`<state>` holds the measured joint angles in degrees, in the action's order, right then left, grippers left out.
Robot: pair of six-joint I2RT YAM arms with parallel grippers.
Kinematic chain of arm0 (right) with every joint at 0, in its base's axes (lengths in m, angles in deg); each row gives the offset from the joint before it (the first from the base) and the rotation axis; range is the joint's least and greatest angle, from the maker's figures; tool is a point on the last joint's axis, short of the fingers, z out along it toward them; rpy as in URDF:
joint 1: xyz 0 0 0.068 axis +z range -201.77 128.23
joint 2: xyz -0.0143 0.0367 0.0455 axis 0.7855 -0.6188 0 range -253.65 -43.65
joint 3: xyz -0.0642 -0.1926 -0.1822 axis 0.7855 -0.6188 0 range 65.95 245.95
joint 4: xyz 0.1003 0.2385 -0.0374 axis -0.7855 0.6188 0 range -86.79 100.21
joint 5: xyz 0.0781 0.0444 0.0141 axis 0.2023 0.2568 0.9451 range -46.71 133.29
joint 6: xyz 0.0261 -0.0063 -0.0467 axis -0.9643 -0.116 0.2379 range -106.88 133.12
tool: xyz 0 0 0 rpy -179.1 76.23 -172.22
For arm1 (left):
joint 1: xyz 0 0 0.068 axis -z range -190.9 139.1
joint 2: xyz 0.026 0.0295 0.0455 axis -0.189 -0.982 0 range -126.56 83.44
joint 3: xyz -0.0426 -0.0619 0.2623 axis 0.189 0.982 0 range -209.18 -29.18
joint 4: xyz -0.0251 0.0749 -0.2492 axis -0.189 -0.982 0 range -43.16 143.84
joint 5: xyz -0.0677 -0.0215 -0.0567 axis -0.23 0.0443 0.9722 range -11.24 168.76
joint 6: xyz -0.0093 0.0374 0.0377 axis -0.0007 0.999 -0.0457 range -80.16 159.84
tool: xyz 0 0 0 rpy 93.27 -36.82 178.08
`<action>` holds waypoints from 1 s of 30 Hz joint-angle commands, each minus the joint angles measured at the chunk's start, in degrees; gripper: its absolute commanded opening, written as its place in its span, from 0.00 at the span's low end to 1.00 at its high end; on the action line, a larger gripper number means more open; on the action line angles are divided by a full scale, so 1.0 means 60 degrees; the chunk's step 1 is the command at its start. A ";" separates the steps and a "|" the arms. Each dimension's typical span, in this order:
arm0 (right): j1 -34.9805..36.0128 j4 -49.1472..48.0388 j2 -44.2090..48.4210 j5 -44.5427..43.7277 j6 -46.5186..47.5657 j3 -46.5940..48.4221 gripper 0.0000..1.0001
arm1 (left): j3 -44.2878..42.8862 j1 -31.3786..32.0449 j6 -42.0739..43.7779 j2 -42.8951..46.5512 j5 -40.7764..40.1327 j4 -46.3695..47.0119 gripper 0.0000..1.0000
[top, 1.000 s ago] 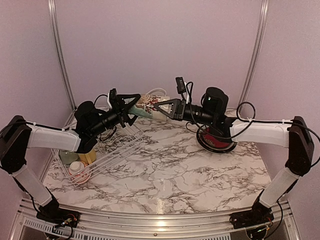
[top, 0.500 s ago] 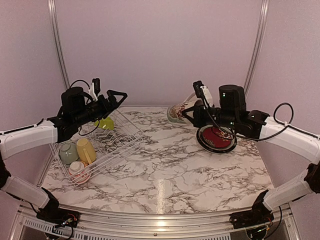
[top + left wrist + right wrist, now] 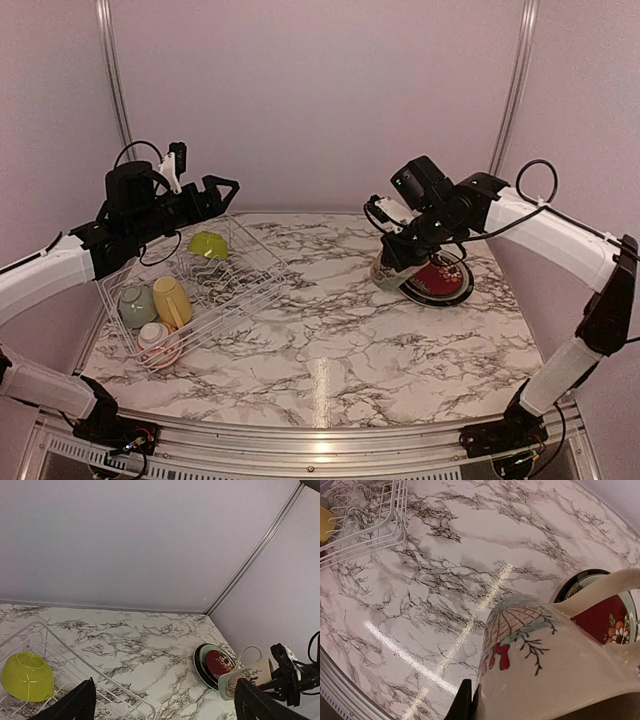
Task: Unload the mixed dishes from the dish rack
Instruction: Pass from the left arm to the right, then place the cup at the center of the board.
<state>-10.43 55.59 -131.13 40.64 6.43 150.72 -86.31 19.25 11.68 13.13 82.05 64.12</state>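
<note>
My right fingers (image 3: 396,252) are pinching the patterned mug (image 3: 540,680), holding it tilted just beside the plates (image 3: 442,284) on the table (image 3: 330,340). My left fingers (image 3: 222,190) are hovering spread above the rack (image 3: 245,292), which is holding a lime bowl (image 3: 27,676).

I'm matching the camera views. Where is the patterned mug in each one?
Top external: patterned mug right of centre.
Left wrist: bottom right, tilted.
Right wrist: fills the lower right.
Shared landmark: the red-centred plates beside it.
</note>
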 commanded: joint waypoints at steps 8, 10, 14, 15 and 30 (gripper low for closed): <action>-0.0226 0.3206 -0.5410 -0.1412 -0.1255 0.6934 0.00 | 0.0081 -0.0029 0.0295 0.0826 -0.0179 -0.0787 0.99; -0.0440 0.3643 -0.6152 -0.0807 -0.1461 0.7817 0.00 | 0.0136 -0.0029 0.0376 0.1082 -0.0381 -0.0975 0.99; -0.0745 0.3604 -0.6770 0.0027 -0.1690 0.8214 0.00 | 0.0146 -0.0023 0.0587 0.1331 -0.0504 -0.1243 0.99; -0.0783 0.3615 -0.6868 0.0093 -0.1704 0.8236 0.00 | 0.0140 -0.0026 0.0652 0.1352 -0.0504 -0.1317 0.99; -0.0810 0.3279 -0.7495 -0.0276 -0.1587 0.8210 0.15 | 0.0036 -0.0030 0.0903 0.1145 -0.0592 -0.1656 0.99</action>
<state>-15.61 77.34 -176.60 40.40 -3.21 196.31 -86.00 19.25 15.88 20.48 78.51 56.21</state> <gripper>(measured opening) 0.101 0.989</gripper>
